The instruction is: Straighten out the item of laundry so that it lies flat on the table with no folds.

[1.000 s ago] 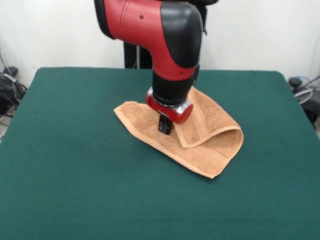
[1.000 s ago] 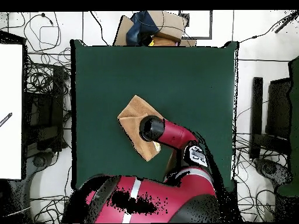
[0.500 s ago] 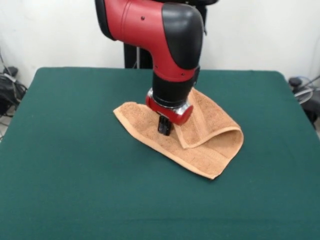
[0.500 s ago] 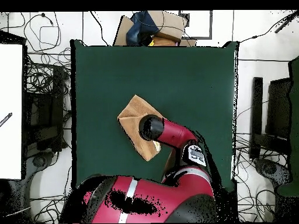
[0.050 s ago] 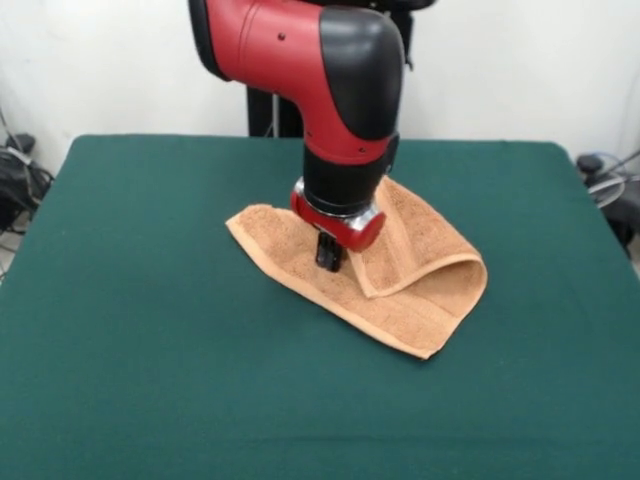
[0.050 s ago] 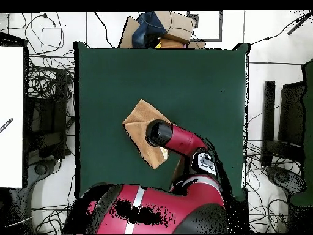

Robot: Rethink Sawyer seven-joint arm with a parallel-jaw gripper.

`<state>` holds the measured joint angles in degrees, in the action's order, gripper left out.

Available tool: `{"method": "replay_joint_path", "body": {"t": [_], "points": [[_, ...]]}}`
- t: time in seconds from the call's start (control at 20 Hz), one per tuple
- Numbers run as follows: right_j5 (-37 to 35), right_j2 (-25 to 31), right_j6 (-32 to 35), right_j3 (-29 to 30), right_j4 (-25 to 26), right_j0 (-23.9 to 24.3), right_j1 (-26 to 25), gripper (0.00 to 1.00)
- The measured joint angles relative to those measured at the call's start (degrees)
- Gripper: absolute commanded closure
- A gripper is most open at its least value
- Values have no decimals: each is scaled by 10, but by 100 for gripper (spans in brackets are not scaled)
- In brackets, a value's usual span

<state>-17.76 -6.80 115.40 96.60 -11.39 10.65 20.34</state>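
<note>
The item of laundry [image 5: 430, 275], a light orange-brown towel, lies near the middle of the green table [image 5: 140, 320]. It is folded over on itself, with a raised fold loop at its right side and an upper flap whose edge runs to the middle. My gripper [image 5: 329, 262] comes straight down from the red and black arm onto the towel at the flap's near corner, and its dark fingers look pressed together on the cloth. In the overhead view the towel [image 6: 138, 120] shows as a folded shape on the table [image 6: 195, 79], and the arm's wrist hides the gripper.
The arm's wrist [image 6: 160, 134] hangs over the towel's middle. Green cloth spreads wide on every side of the towel. Off the table are a cardboard box [image 6: 165, 27] at one edge, tangled cables [image 6: 46, 92] and a white board [image 6: 11, 116].
Hardly anything has moved. The gripper stays down on the towel at the same spot, and the towel's left corner has crept very slightly leftward.
</note>
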Motion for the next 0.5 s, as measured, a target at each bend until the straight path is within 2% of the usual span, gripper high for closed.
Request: {"method": "replay_joint_path", "body": {"t": [0.5], "points": [[-3,0,0,1,-76,-19,-2,100]]}}
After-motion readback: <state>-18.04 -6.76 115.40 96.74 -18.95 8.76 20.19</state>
